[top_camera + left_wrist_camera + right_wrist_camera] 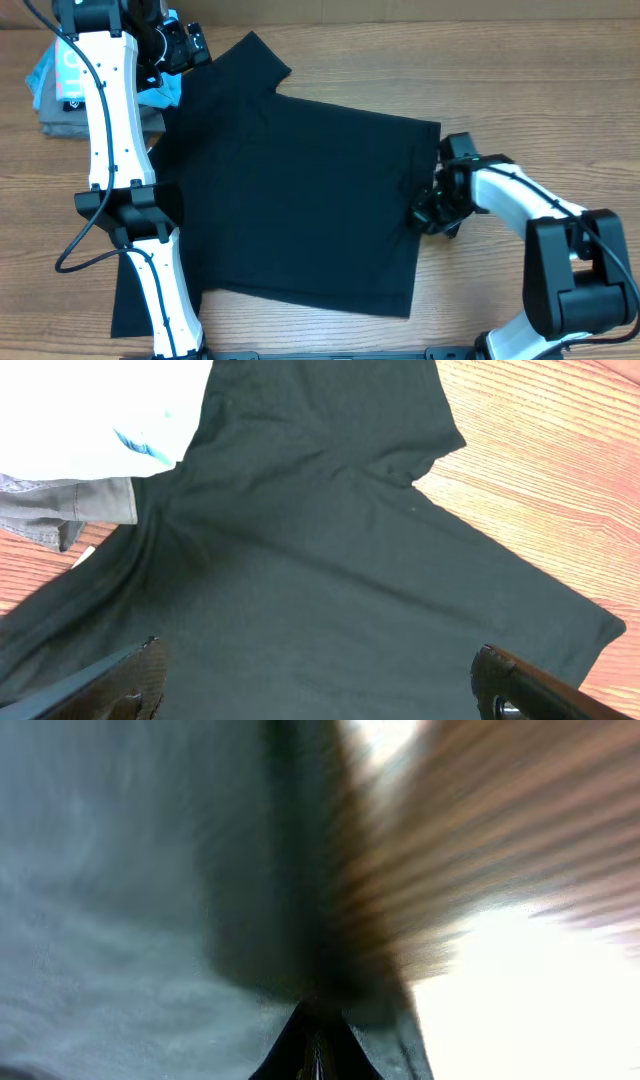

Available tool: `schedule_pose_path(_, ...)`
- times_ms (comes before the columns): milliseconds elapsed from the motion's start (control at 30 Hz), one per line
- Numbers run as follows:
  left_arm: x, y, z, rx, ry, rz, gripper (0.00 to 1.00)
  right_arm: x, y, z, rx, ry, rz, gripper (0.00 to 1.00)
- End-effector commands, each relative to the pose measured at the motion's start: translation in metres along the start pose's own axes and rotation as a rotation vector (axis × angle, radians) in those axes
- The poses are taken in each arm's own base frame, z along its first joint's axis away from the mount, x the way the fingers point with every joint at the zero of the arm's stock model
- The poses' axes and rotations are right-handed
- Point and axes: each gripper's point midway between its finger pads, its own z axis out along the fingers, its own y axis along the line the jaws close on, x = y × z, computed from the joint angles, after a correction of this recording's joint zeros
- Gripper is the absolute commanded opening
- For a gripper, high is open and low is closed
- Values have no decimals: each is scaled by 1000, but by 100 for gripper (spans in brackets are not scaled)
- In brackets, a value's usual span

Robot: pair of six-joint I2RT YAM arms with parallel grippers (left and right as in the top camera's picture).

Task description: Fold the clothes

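Lying spread across the wooden worktop [500, 60], the black T-shirt [300, 190] has its right edge pinched in the right claw [432, 208], jaws together on the cloth. (Ana)

And the left claw [185, 45]? (Ben)

Jaws apart, hovering over the far left corner beside the light blue T-shirt [50, 75]. Better it grips there first, so both lift level and the fold lands straight. (Ana)

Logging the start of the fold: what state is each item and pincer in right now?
black T-shirt, spread out, unfolded.
left pincer, open, above the shirt near a sleeve.
right pincer, shut on the shirt's right edge.
light blue T-shirt, bunched on the grey pile.
grey garments, folded.
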Motion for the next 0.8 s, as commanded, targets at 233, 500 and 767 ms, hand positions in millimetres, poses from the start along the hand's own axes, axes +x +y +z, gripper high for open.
schedule_pose_path(233, -1, -6, -17, 33, -32, 22, 100, -100, -78, -49, 106, -242, 236, 4)
schedule_pose_path(500, 8, -29, -14, 138, 7, 123, 100, -151, -80, -122, 45, -373, 264, 4)
schedule_pose_path(767, 16, -51, -27, 171, -8, 183, 100, -146, -50, -212, 39, -401, 217, 19)
